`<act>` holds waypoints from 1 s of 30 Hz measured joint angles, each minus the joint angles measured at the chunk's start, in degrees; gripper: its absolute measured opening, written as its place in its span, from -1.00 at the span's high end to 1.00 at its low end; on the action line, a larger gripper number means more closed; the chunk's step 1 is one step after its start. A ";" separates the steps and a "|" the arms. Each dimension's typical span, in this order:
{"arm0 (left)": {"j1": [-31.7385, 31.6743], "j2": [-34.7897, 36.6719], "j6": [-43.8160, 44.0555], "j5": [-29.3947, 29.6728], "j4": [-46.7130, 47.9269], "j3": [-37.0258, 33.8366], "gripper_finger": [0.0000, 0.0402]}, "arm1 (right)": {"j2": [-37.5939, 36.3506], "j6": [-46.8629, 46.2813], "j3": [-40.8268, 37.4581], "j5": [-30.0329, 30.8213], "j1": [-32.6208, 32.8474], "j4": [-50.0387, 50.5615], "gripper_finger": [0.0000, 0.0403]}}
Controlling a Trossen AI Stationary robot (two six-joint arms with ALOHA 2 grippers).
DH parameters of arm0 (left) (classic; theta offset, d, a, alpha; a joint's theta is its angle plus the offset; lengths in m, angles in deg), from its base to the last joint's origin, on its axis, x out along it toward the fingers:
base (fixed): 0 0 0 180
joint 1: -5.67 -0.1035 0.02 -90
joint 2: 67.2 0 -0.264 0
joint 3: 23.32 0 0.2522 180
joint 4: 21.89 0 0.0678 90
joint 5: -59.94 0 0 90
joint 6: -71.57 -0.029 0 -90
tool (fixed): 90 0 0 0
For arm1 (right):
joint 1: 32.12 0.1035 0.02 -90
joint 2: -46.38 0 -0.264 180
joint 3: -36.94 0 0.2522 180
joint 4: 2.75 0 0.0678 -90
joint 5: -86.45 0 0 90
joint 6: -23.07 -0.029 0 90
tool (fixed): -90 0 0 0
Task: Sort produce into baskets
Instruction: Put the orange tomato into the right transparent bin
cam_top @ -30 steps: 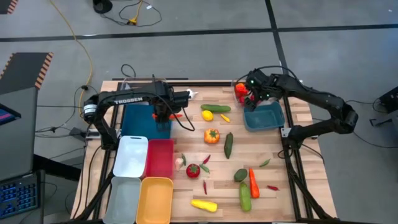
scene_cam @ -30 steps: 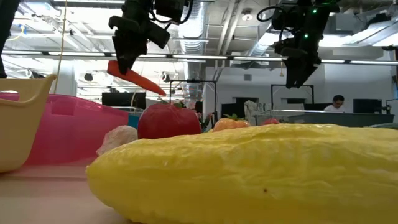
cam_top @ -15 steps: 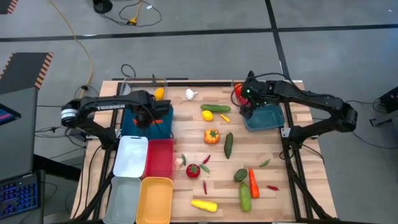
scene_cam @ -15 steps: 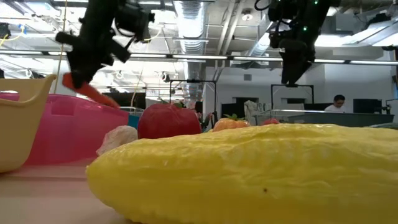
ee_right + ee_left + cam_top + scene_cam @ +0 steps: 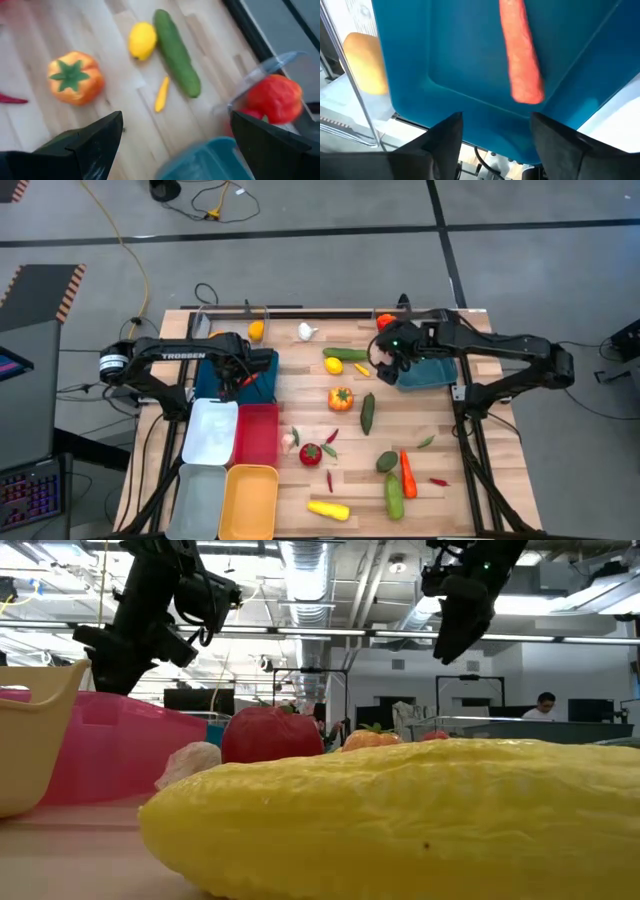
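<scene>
My left gripper [image 5: 496, 120] hangs open over the dark blue basket [image 5: 212, 368] at the table's left. An orange carrot [image 5: 522, 55] lies on that basket's floor just beyond the fingertips, released. A yellow-orange fruit [image 5: 365, 62] sits in the clear basket [image 5: 225, 320] behind it. My right gripper [image 5: 176, 120] is open in the air beside the teal basket [image 5: 432, 368], above bare wood. Below it lie a lemon [image 5: 142, 40], a cucumber [image 5: 176, 52], a small yellow chilli [image 5: 161, 94] and an orange pepper [image 5: 75, 77]. A red bell pepper [image 5: 275, 97] rests in the far-right clear basket.
White [image 5: 210, 430], red [image 5: 258, 435], grey-blue [image 5: 197, 498] and yellow [image 5: 250, 500] baskets stand at the near left. A tomato [image 5: 310, 453], garlic [image 5: 289, 442], a yellow squash [image 5: 328, 510], an avocado [image 5: 386, 462], a second carrot [image 5: 408, 473] and two cucumbers [image 5: 368, 412] lie on the table's middle and near side.
My left gripper has carried the carrot toward the table's left edge and down over the dark blue basket, then opened and let go; the carrot now lies in that basket. My right gripper, still open, has swung from the far-right clear basket toward the table's middle and near side.
</scene>
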 joint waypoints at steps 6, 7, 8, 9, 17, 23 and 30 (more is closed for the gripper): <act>0.00 0.00 0.09 -0.04 -0.14 0.00 -0.21 | 0.00 0.07 -0.01 -5.37 2.74 -2.97 -0.98; 0.00 0.00 0.20 -0.10 -0.23 0.00 -0.21 | 0.00 0.08 -0.01 -5.95 3.24 -3.45 -0.98; 0.00 0.00 0.22 -0.10 -0.33 0.00 -0.21 | 0.00 0.10 -0.01 -6.36 3.81 -3.90 -0.98; 0.00 0.00 0.22 -0.10 -0.36 0.00 -0.22 | 0.00 0.32 -0.01 -6.72 4.34 -4.40 -0.98; 0.00 0.00 0.56 -0.13 -1.33 0.00 -0.22 | 0.00 2.17 -0.01 -8.35 8.40 -9.96 -0.98; 0.00 0.00 1.30 -0.16 -1.88 0.00 -0.22 | 0.00 0.68 -0.01 -8.31 11.11 -16.32 -0.98; 0.00 -0.01 1.75 -0.34 -2.70 0.00 -0.22 | 0.00 4.42 -0.01 -8.27 14.71 -19.55 -0.99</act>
